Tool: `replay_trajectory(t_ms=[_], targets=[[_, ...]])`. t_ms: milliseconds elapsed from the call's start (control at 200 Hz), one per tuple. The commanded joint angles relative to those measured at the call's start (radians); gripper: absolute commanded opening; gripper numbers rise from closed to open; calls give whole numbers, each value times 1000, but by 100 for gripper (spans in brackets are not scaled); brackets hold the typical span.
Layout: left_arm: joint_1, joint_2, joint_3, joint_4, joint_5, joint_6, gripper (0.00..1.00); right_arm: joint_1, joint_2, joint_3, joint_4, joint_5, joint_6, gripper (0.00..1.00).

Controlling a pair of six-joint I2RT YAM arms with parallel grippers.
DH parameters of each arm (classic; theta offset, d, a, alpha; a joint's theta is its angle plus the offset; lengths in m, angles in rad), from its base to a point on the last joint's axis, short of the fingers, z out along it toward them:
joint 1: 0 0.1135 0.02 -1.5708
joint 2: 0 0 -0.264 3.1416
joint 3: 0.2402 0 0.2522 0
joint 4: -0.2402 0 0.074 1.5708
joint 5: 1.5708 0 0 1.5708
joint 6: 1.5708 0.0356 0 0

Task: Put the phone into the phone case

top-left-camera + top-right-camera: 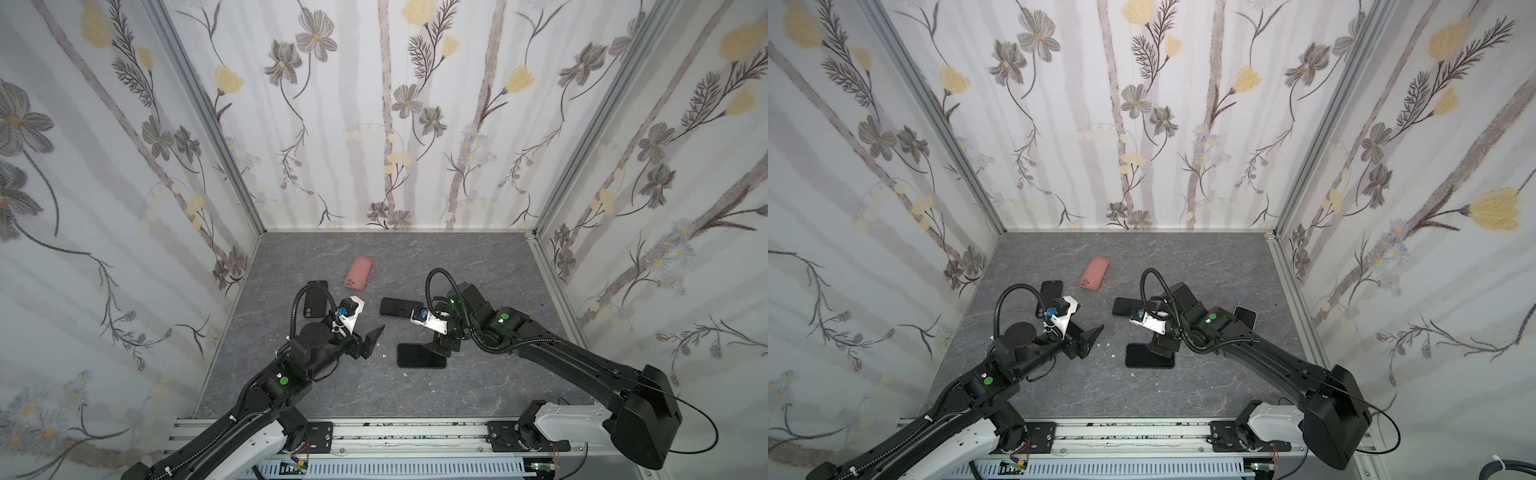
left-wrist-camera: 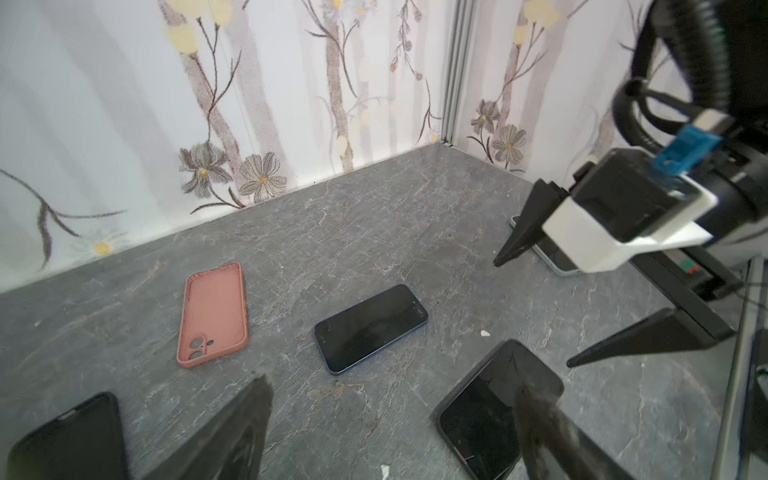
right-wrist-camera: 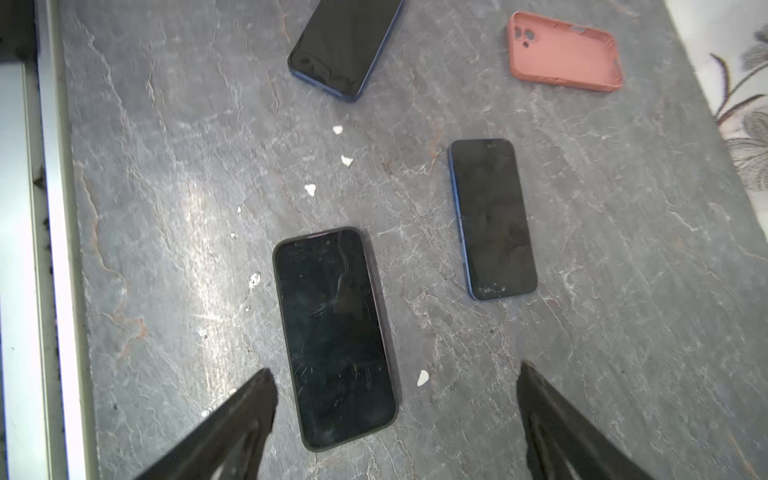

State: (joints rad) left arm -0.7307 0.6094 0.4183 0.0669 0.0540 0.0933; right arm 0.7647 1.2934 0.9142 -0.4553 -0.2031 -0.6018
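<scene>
Plainly, the cased phone [image 3: 334, 336] lies flat, screen up, on the grey table [image 3: 623, 291]; the right gripper [image 3: 395, 370] stands over one end, jaws spread wide, holding nothing; a blue phone [image 3: 492, 218] lies near it; a pink case [image 3: 565, 52] sits farther off; the left gripper [image 2: 390, 382] hovers apart, equally wide and empty.

I'm looking at a large black-cased phone [image 3: 334, 336] lying flat, screen up, its glass showing scratches; a smaller blue-edged phone [image 3: 492, 218] is lying face up near it, apart, and an empty pink phone case [image 3: 565, 52] is resting hollow side up, farther off
</scene>
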Motion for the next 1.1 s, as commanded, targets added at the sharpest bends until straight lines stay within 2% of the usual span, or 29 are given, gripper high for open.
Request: replay_trajectory(t_ms=[0,45,160,315,624,819,1009,1064,1099], targets=[[2,-65,-64,99,64,208,97,14,61,-7,19,6,-70,98],[1,-87,-88,107,60,239,100,23,93,-11,31,6,-69,100],[1,-106,-135,102,22,272,100,43,170,-17,68,17,-55,100],[1,-110,-169,89,-20,264,100,71,258,-21,108,32,-35,100],[1,-134,-188,61,-29,287,100,88,390,-33,103,78,-13,100],[1,-141,-189,60,-44,294,100,85,424,-44,83,117,26,91],[1,-145,-188,58,-50,293,100,64,394,-55,73,141,81,74],[1,-147,-189,57,-54,293,100,62,376,-65,73,154,102,72],[1,-150,-190,57,-56,293,100,21,368,-71,73,161,114,71]])
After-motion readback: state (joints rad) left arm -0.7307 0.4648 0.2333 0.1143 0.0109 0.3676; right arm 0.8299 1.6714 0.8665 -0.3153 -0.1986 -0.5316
